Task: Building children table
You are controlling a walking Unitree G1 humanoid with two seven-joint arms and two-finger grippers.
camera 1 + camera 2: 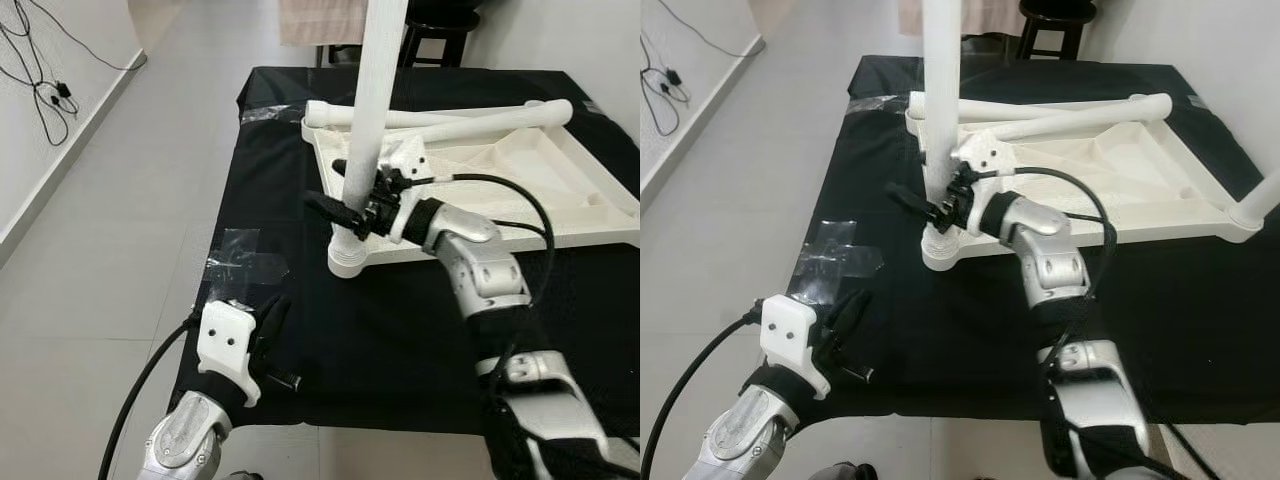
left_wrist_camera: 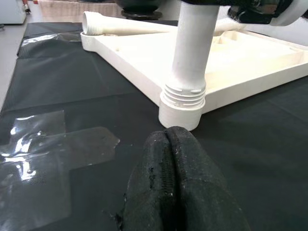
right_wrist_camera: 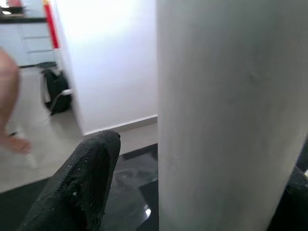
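A white children's table top lies upside down on a black cloth. One white leg stands upright in its near-left corner socket. My right gripper is open around this leg just above the socket. One finger stands a little apart from the leg. Two more legs lie across the far side of the top. My left gripper is shut and holds nothing. It hovers low over the cloth near the front-left corner, pointing at the socket.
Clear tape holds the cloth down at its left edge. Another white leg rises at the table top's right corner. A dark stool stands behind the cloth. Cables hang against the left wall.
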